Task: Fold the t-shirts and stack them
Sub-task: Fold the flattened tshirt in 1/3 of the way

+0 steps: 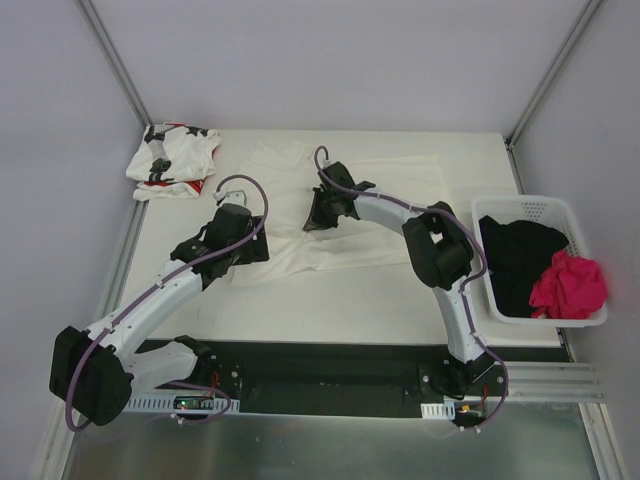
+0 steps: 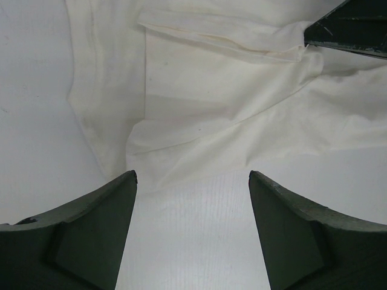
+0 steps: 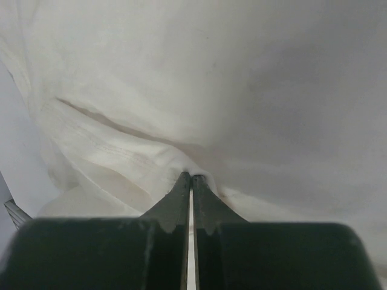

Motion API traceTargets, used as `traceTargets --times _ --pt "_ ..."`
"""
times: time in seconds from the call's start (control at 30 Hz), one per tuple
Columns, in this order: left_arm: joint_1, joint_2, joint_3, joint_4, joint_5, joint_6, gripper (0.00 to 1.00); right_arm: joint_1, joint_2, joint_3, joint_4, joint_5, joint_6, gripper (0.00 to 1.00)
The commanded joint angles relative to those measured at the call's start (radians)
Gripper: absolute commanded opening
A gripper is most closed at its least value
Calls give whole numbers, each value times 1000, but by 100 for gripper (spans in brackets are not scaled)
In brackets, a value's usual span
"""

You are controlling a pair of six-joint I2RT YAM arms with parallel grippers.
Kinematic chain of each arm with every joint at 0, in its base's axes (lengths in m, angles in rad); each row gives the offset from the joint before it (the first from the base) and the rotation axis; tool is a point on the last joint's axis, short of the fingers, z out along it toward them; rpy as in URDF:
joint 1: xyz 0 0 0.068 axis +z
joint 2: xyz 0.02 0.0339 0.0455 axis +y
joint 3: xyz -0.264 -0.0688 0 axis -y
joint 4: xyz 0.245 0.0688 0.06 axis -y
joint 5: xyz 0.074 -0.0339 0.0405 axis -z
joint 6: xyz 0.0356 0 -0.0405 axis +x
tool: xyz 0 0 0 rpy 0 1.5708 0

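Item 1. Cream-white t-shirt: lies spread and rumpled on the middle of the table, between my two arms. A folded flap runs across it toward my right gripper.

Item 2. Star-print t-shirt: bundled at the far left corner, well apart from the cream one, touched by neither hand.

Item 3. Right gripper: closed tight, with a ridge of the cream cloth puckering at the tips in the wrist view. I judge that it pinches the shirt near its left middle.

Item 4. Left gripper: spread wide and holding nothing. It hovers just off the near left edge of the cream shirt, with bare table under the gap and cloth just ahead.

Item 5. Basket: at the right edge, holding a black garment and a pink garment.

Step in hand, as I judge it: fold the cream shirt.

Method:
- Bring my left hand forward onto the loose corner and take both layers, not only the top one.
- Open my right gripper now and let go of the flap.
- Lift both hands level.
- Carry the edge across in one sweep.
- Lay it flat before releasing, so no crease is trapped.
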Motion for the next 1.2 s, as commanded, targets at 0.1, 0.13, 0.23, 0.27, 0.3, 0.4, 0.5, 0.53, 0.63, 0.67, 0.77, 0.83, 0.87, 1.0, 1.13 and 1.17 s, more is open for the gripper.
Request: traceTargets --times 0.1,0.13,0.23,0.27,0.3,0.4,0.5,0.53,0.63,0.67,0.77,0.83,0.87,1.0,1.13,1.17 --pt "-7 28 16 -3 43 -7 73 -24 2 32 26 3 15 5" --pt "-7 30 17 -3 48 -8 73 -25 2 26 30 3 15 9" --pt "-9 45 17 6 58 -27 73 -32 -7 8 39 3 15 18" --pt "-9 53 19 15 63 -27 73 -33 -11 1 44 1 15 19" --pt "-9 64 19 29 64 -27 73 -36 -13 -5 49 3 16 20" --pt "-9 97 20 83 48 -24 73 -55 -25 -25 55 3 10 20" --pt "-10 122 16 100 58 -39 72 -82 -44 -38 55 24 -13 21" --pt "-15 124 11 103 61 -47 72 -91 -47 -38 50 35 -28 21" --pt "-39 119 -15 120 58 -73 72 -127 -63 -37 40 32 -45 20" --pt "-47 119 -21 124 57 -85 72 -134 -85 -46 41 24 -46 19" --pt "-76 125 -41 150 45 -103 72 -147 -157 -97 50 18 -63 16" --pt "-93 142 -49 172 37 -113 72 -142 -195 -135 55 3 -66 15" --pt "-111 148 -53 189 35 -119 72 -133 -229 -146 56 -6 -63 14" --pt "-150 196 -94 262 18 -137 72 -99 -310 -206 59 -22 -69 14" --pt "-151 222 -136 308 -8 -165 72 -76 -366 -247 55 -34 -74 14" --pt "-151 223 -145 325 -18 -172 72 -73 -384 -261 56 -37 -74 14"
